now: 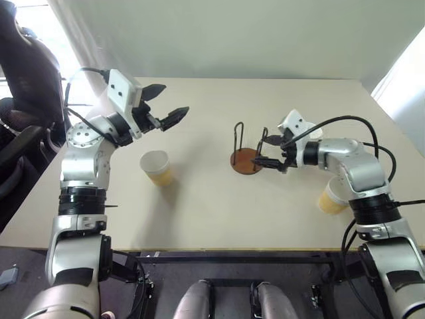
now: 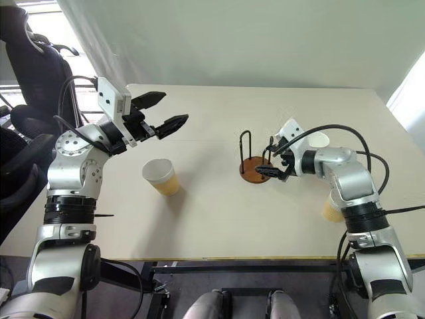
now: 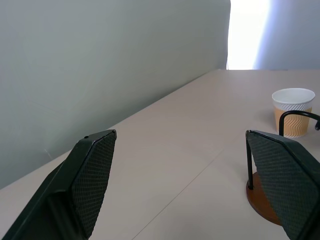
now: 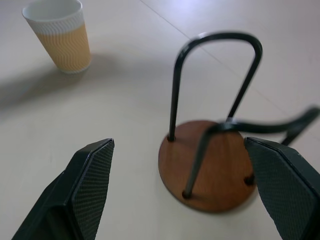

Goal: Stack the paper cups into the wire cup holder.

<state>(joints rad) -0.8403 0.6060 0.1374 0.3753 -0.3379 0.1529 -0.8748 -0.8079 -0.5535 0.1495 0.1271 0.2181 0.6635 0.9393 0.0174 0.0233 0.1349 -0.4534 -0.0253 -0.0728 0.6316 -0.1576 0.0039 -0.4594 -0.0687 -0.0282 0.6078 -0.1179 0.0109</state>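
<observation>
The big pale surface (image 1: 219, 212) has lots of bare room, most of all along its far edge and between the things; the near edge runs close under both arms, so a cup pushed that way could fall off.

The left gripper (image 1: 161, 106) hangs in the air over the left half, fingers wide apart and holding nothing; the right gripper (image 1: 272, 151) is low by the middle, fingers wide apart too and holding nothing, right by the wire cup holder (image 1: 246, 154).

The wire cup holder stands near the middle of the surface; I think it is stiff but light, so a bump could slide or tip it; its thin loops could catch a finger.

One paper cup (image 1: 157, 167) stands left of the holder, well apart; another (image 2: 319, 139) stands behind the right arm; a third (image 1: 330, 199) is near the right arm's elbow, closer to the near edge. The cups look light and soft; squeeze gently around the middle, or they squash.
</observation>
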